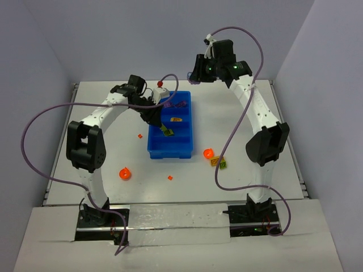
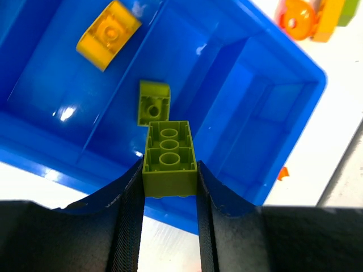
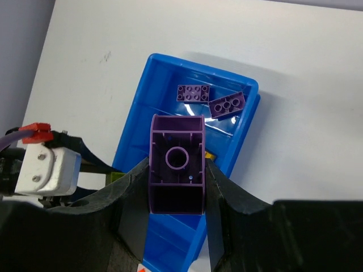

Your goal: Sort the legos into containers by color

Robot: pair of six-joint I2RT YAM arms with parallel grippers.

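Blue plastic tray (image 1: 170,156) with four compartments in a row sits in the middle of a white table (image 1: 187,187), with a robot arm reaching in from each side. The left gripper (image 2: 170,168) has its two fingers clamped on the sides of a lime green brick (image 2: 169,148), hollow underside up, held just above the tray. Right below and ahead of it, a smaller lime green piece (image 2: 153,102) lies in one compartment, and a yellow piece (image 2: 108,34) lies in the compartment next to that. The right gripper (image 3: 177,170) hangs well above the far end of the tray, its fingers pressed against a purple piece (image 3: 177,156). Two purple bricks (image 3: 193,93) already lie side by side in the far end compartment beneath it. Loose on the table are two round orange pieces (image 1: 124,173), one on each side of the tray, some tiny orange bits (image 1: 169,178), and a yellow and a green block (image 1: 220,163) close together near the right-hand orange piece. Both arms appear to be at the dropping-off step. The left arm seems nearly lined up: it likely needs only to part its fingers over the compartment with the lime piece. The right arm probably needs to come down over the purple compartment before letting go, so that the piece does not bounce out.
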